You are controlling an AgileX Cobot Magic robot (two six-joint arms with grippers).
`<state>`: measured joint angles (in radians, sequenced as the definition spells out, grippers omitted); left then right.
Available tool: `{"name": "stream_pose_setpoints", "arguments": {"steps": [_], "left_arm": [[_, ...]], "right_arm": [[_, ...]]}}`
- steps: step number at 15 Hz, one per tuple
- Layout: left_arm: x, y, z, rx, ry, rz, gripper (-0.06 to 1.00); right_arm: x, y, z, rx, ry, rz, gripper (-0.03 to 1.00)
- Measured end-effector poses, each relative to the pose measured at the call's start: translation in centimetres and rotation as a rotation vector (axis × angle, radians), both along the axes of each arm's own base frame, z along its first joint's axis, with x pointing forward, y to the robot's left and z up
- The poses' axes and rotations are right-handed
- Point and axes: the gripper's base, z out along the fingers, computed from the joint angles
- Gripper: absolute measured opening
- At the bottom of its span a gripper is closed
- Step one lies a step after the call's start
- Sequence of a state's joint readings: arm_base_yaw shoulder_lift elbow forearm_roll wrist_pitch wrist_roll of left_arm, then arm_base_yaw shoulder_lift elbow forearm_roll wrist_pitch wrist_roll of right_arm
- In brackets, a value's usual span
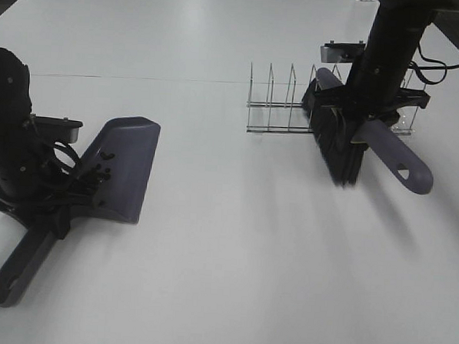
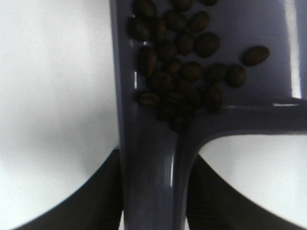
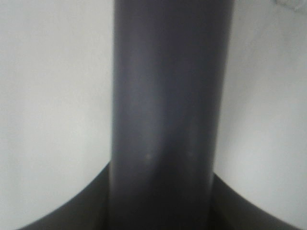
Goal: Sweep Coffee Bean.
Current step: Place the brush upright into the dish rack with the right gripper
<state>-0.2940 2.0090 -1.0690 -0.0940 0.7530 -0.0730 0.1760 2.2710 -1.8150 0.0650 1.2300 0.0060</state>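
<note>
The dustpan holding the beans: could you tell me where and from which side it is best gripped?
Grip the dustpan by its long narrow handle, near where it joins the tray, coming from above. The handle is slim enough for jaws to span, while the tray is broad. The left end effector is shut on it there, and the coffee beans sit gathered in the tray.
</note>
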Motion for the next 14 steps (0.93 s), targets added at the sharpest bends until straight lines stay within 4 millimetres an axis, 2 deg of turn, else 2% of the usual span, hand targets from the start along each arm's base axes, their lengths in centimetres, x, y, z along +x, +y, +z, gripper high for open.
{"name": "stream_pose_setpoints", "arguments": {"steps": [4, 6, 11, 12, 13, 14], "left_arm": [[0.0, 0.0, 0.0, -0.004, 0.002, 0.004, 0.33], [-0.1, -0.1, 0.0, -0.007, 0.006, 0.009, 0.33], [-0.2, -0.1, 0.0, -0.010, 0.020, 0.015, 0.33], [-0.2, -0.1, 0.0, -0.010, 0.020, 0.015, 0.33], [-0.2, -0.1, 0.0, -0.010, 0.020, 0.015, 0.33], [-0.2, -0.1, 0.0, -0.011, 0.020, 0.016, 0.33]], "right_arm": [[3.1, 0.5, -0.7, 0.021, -0.068, -0.052, 0.29], [4.1, 0.8, -1.1, 0.034, -0.086, -0.081, 0.29], [4.4, 0.9, -0.9, 0.064, -0.096, -0.106, 0.29], [4.4, 1.2, -0.7, 0.105, -0.093, -0.119, 0.48], [4.4, 1.4, -0.7, 0.126, -0.089, -0.126, 0.57], [4.4, 1.5, -0.7, 0.133, -0.087, -0.128, 0.59]]}}
